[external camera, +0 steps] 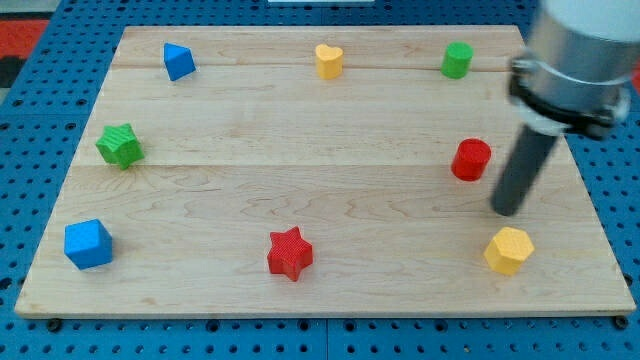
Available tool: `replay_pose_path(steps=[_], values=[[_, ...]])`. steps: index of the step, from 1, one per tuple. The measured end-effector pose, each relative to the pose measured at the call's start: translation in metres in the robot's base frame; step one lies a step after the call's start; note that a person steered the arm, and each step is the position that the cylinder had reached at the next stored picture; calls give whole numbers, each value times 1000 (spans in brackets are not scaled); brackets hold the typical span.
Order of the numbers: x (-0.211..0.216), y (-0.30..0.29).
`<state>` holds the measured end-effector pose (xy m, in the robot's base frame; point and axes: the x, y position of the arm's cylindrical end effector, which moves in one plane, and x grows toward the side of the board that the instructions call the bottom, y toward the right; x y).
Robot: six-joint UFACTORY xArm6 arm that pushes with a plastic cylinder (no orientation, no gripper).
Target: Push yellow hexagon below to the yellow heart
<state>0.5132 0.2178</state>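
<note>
A pale wooden board [320, 120] lies on blue pegboard [30, 110]. The arm ends in a bare rod with nothing to clasp; my tip [507, 212] hovers just behind the yellow hexagon [508, 250], at the view's lower right. The yellow heart [328, 61] sits far off, top centre. The hexagon looks light, stiff and easily slid; push its right flank.

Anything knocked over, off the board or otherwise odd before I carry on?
Nothing stands out. All eight blocks sit flat on the wooden board, well spaced. My tip is just behind the yellow hexagon block, right of the red cylinder.
</note>
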Motion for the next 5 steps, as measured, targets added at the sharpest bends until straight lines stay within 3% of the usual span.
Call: replay_pose_path(steps=[1,2,3,4,5], values=[[32,65],[99,32],[92,-29],[57,-43],[53,-39]])
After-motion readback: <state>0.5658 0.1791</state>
